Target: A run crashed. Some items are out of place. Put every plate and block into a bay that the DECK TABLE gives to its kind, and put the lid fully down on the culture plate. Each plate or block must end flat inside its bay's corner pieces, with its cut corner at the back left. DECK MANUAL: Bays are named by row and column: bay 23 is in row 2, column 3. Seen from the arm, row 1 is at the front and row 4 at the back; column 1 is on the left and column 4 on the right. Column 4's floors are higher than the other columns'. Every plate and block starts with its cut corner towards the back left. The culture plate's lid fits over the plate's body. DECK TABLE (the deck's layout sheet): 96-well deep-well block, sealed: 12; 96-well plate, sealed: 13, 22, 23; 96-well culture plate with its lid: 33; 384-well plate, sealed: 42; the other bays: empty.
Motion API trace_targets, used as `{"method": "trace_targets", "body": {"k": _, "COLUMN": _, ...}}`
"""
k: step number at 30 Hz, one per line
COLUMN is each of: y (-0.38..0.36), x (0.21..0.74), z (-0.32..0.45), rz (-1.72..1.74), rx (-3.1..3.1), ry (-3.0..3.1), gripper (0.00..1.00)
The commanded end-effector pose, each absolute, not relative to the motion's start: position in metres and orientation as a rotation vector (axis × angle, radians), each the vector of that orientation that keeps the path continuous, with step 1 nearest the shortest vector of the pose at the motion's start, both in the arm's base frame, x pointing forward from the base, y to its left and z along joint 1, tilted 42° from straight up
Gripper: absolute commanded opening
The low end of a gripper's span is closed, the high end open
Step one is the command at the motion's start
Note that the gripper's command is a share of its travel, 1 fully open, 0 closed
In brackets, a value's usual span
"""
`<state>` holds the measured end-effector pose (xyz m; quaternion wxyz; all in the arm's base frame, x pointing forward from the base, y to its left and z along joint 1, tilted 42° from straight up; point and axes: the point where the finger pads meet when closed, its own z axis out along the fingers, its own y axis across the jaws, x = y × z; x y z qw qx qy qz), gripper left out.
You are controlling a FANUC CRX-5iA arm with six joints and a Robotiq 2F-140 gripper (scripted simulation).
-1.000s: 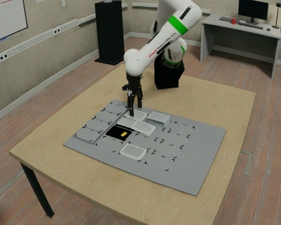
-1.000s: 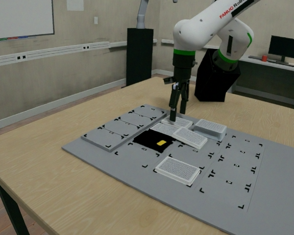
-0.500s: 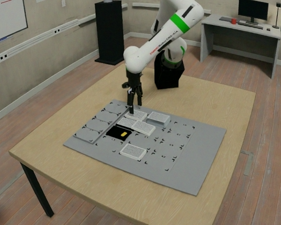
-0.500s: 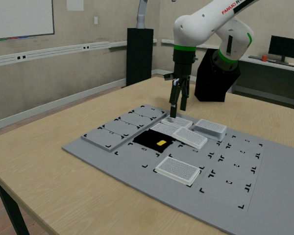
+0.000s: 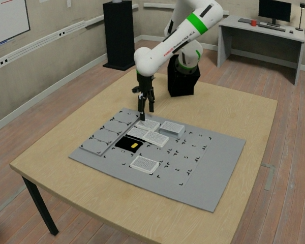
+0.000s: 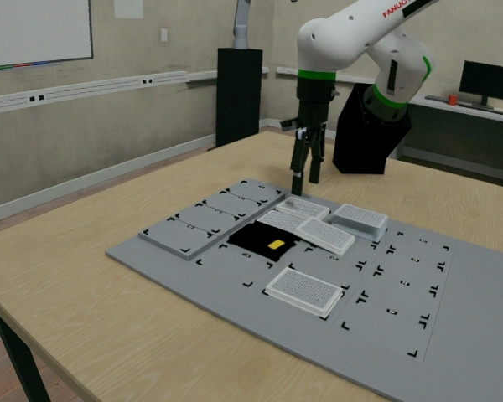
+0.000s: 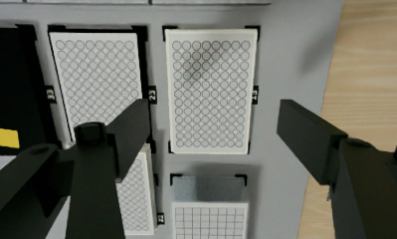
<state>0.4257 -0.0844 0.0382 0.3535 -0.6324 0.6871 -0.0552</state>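
"FANUC Robot" lettering on the white arm (image 5: pixel 182 39) (image 6: pixel 351 36); "23" on a deck label (image 7: pixel 152 95).

Robotics lab: robot arm (image 5: pixel 173 41) (image 6: pixel 343 43), well plates (image 5: pixel 145 164) (image 6: pixel 304 291) (image 7: pixel 211 92) on deck (image 5: pixel 200 194) (image 6: pixel 225 302) (image 7: pixel 295 199), whiteboard (image 5: pixel 8 21) (image 6: pixel 35 30), PC w/ monitor (image 5: pixel 274 10) (image 6: pixel 489 80).

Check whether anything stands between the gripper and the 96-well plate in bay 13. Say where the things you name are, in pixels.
Nothing visible does: the open gripper (image 5: pixel 147 115) (image 6: pixel 305 187) (image 7: pixel 213 116) hangs above the plate (image 5: pixel 149 124) (image 6: pixel 307 208) (image 7: pixel 212 95), with no lid, block or other plate between them.
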Motion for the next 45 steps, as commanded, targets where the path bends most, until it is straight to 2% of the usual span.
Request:
{"method": "trace_targets", "body": {"k": 1, "y": -0.086, "x": 0.424, "z": 0.041, "rz": -0.144, "rx": -1.635, "ry": 1.777, "gripper": 0.7}}
{"method": "trace_targets", "body": {"k": 14, "y": -0.087, "x": 0.423, "z": 0.042, "rz": -0.144, "rx": -1.635, "ry": 1.777, "gripper": 0.7}}
{"method": "trace_targets", "body": {"k": 45, "y": -0.03, "x": 0.481, "z": 0.113, "rz": -0.136, "rx": -1.619, "ry": 1.791, "gripper": 0.7}}
